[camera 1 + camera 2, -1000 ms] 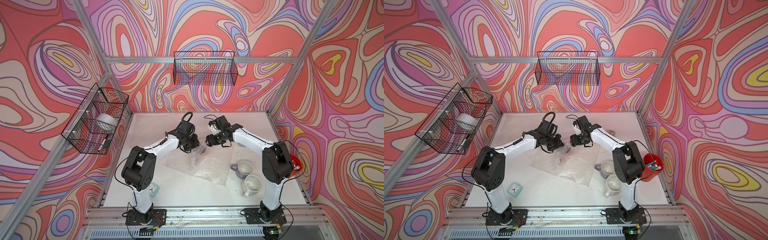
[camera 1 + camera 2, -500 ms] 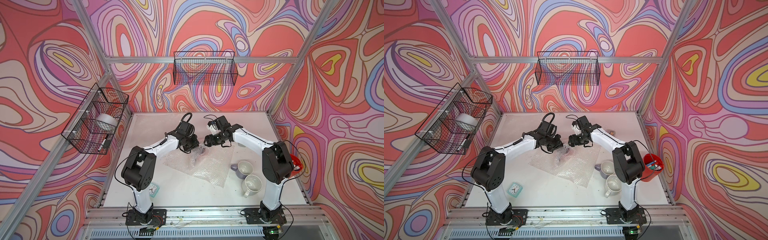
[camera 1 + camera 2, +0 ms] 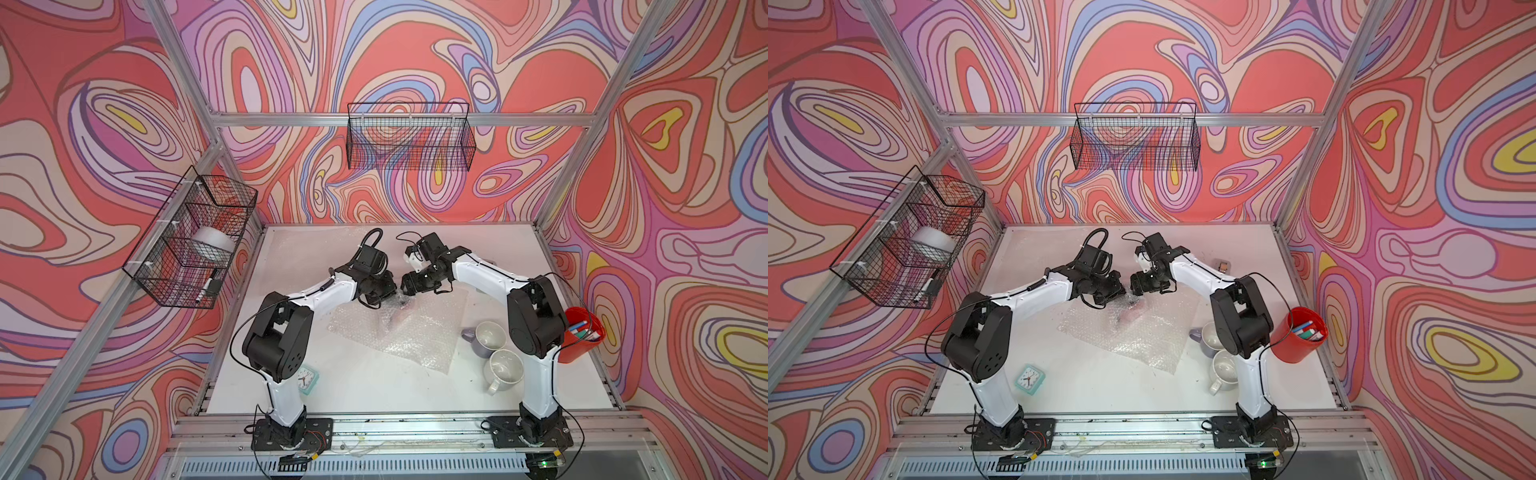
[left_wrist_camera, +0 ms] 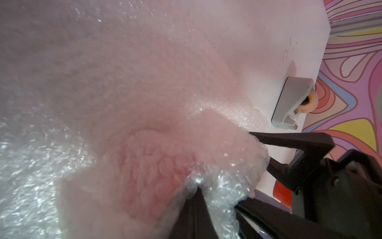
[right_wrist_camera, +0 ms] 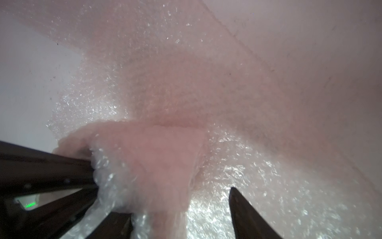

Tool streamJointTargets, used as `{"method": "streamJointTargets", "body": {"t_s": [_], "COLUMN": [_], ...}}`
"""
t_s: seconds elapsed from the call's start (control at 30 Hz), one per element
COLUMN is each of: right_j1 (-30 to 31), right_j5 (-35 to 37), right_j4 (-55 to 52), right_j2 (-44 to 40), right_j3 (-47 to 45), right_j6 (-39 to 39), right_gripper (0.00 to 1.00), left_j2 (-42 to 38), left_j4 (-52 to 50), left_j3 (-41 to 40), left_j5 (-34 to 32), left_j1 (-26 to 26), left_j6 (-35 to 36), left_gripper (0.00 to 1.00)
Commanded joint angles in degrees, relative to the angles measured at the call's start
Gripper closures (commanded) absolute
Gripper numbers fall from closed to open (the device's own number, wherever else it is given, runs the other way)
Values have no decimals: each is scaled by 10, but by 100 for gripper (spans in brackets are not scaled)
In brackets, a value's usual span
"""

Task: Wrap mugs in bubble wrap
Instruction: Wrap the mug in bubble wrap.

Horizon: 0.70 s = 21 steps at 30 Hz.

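Bubble wrap (image 3: 415, 336) lay draped over red mug (image 3: 405, 311). Left gripper (image 3: 394, 296) pinched a raised fold of the wrap. Right gripper (image 5: 179, 201) fingers stood spread astride the same fold.

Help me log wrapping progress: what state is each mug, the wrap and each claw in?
left claw, shut on the bubble wrap, at its bunched edge.
right claw, open, fingers either side of the bunch.
red mug, under the wrap, only a red blur.
bubble wrap, spread flat, one edge lifted over the red mug.
lavender mug, upright, unwrapped, empty.
white mug, upright, unwrapped, empty.
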Motion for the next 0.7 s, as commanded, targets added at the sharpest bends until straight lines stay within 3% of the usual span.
{"method": "streamJointTargets", "body": {"t_s": [0.0,0.3,0.67], "right_j1": [18,29,29], "right_j5": [40,83,31], "right_j4": [-50,-88,9], "right_j2": [61,105,-61], "right_j3": [-12,29,-49], "right_j6": [-9,-15,11], "right_gripper": [33,37,30], "left_j2": [-2,12,12], "left_j4": [4,40,14], "left_j3": [-25,-55,-50], "left_j5": [-7,-1,-11], "left_j1": [1,1,1], "left_j6": [-18,-40,-37], "left_gripper": [100,100,100]}}
